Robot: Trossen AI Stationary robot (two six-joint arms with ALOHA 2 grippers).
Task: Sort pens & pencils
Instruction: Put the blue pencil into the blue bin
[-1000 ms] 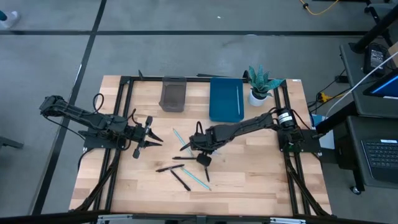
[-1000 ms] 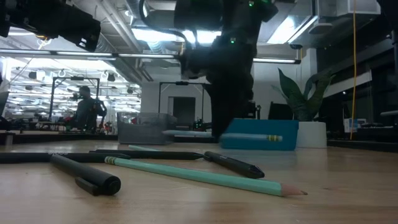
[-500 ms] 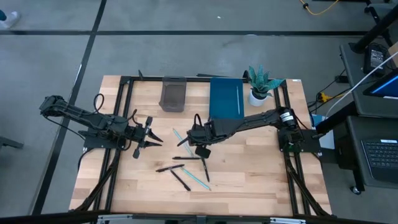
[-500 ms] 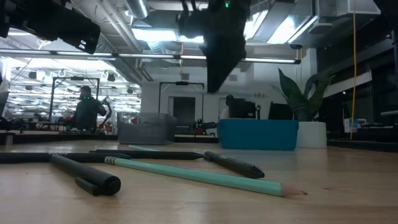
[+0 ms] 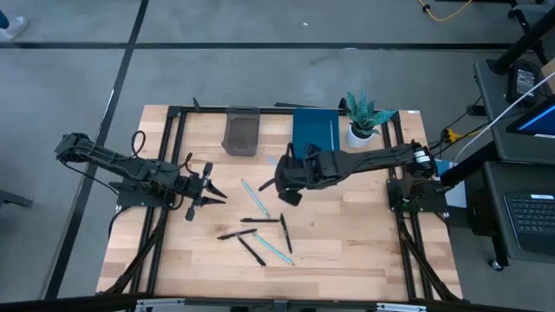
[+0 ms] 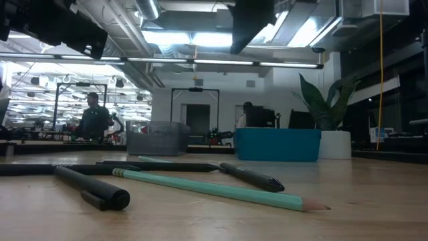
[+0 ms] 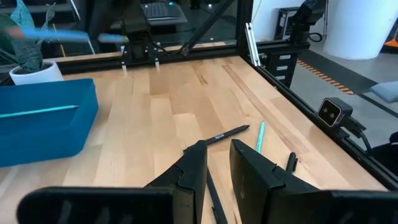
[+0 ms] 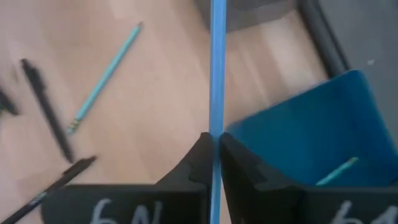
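— Fingers?
— Your right gripper (image 8: pixel 211 146) pinches a blue pencil (image 8: pixel 217 68) just beside the blue bin (image 5: pixel 314 137), which already holds one pencil.
— And the rest?
— The other pens and pencils (image 5: pixel 263 234) lie below it on the table (image 5: pixel 355 247). Your left gripper (image 5: pixel 211 186) waits well apart, jaws narrowly parted.

Pens and pencils (image 5: pixel 262 232) mid-table, seemingly between both arms.

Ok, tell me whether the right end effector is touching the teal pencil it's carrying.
Touching. In the right wrist view, the right end effector has both fingers closed against the teal pencil, which runs straight up between them with no gap.
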